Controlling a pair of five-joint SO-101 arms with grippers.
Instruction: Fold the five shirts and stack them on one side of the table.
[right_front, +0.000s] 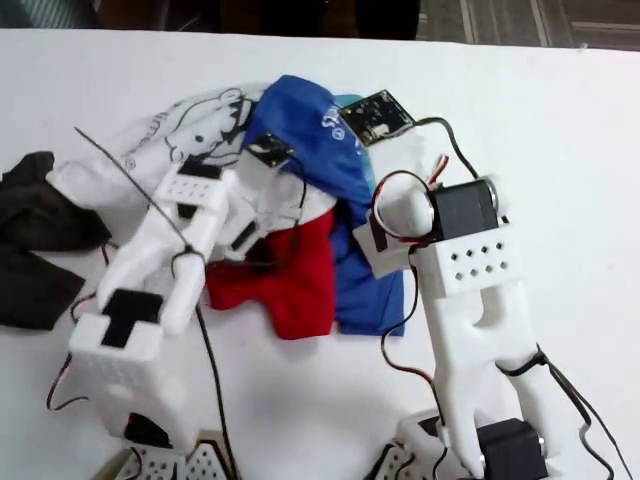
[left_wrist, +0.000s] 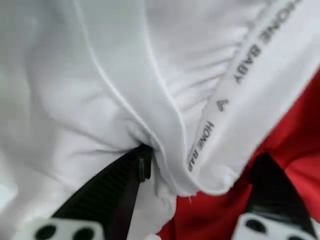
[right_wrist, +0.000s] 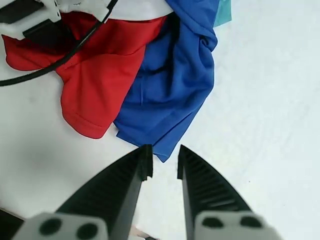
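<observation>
Shirts (right_front: 290, 190) heaped centre-frame on the desk (right_front: 560, 120), none folded yet.
Your left claw (left_wrist: 202, 160) gapes around a white shirt (left_wrist: 100, 75) fold; your right claw (right_wrist: 165, 160) hangs slightly parted, empty, by the blue shirt (right_wrist: 170, 80).

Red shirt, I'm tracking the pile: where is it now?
High view: the red shirt lies mid-table, against the blue shirt on its right, partly under the white shirt.

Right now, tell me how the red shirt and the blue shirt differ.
The blue shirt stretches longer across the pile than the red shirt. The red shirt lies beside the left gripper; the blue shirt ends just ahead of the right gripper. Both are crumpled, unfolded and touching.
</observation>
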